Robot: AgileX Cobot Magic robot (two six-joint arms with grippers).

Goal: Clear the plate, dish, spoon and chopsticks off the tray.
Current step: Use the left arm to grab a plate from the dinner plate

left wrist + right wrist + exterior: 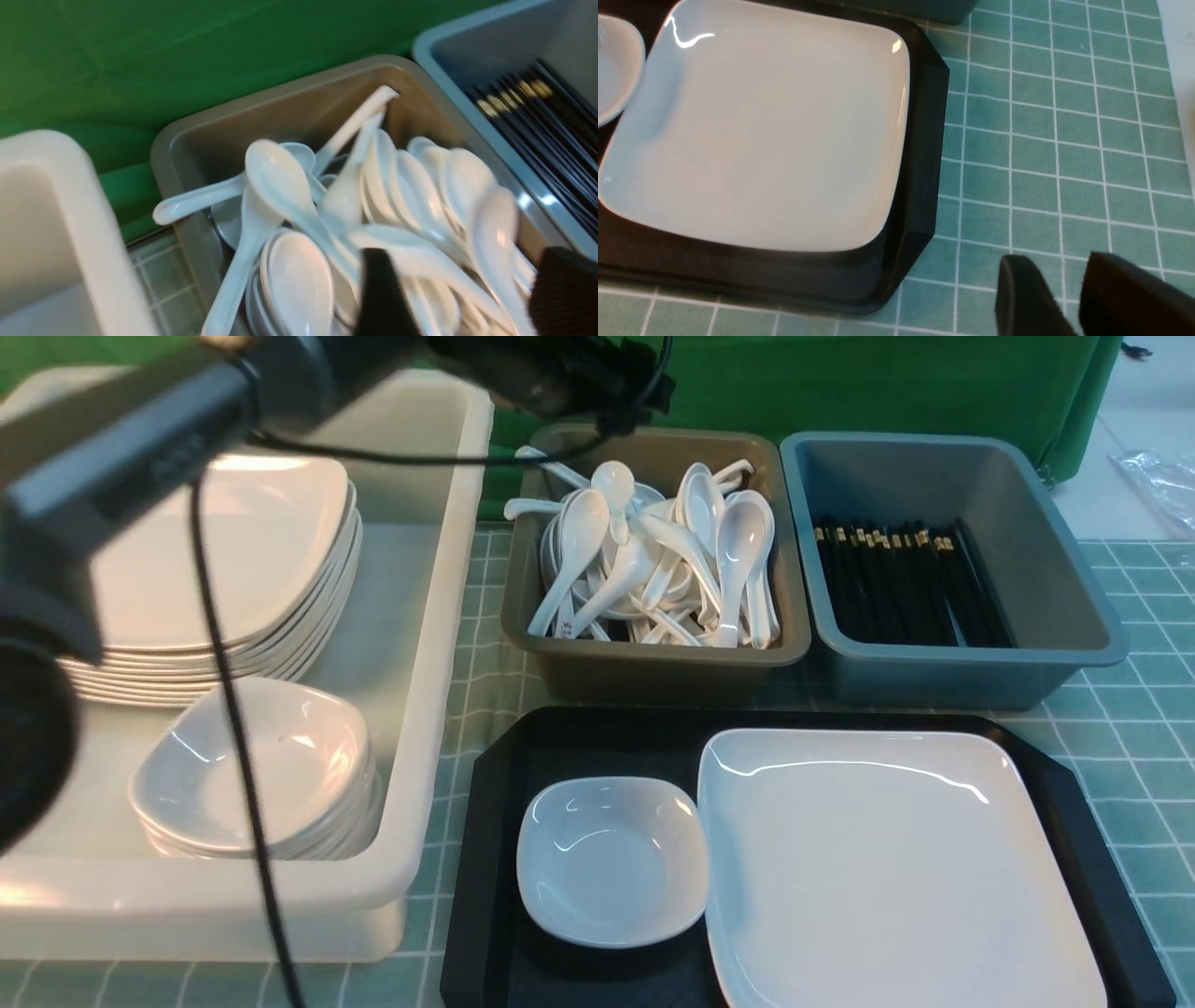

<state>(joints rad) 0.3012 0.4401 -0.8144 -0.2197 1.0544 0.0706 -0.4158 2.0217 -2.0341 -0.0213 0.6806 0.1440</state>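
The black tray (485, 896) holds the small white dish (611, 863) on its left and the large white plate (887, 868) on its right. No spoon or chopsticks lie on the tray. Several white spoons (653, 551) fill the tan bin (653, 667), and several black chopsticks (910, 579) lie in the blue-grey bin (934, 677). My left gripper (560, 383) hovers over the spoon bin; in the left wrist view it (472, 289) is wide open and empty above the spoons (289, 186). My right gripper (1057, 259) is slightly open and empty, over the tablecloth beside the tray's corner (920, 163) and plate (761, 130).
A white tub (439, 616) at the left holds a stack of plates (224, 560) and a stack of dishes (261, 775). My left arm crosses above it. Green checked cloth covers the table, with a green backdrop behind the bins.
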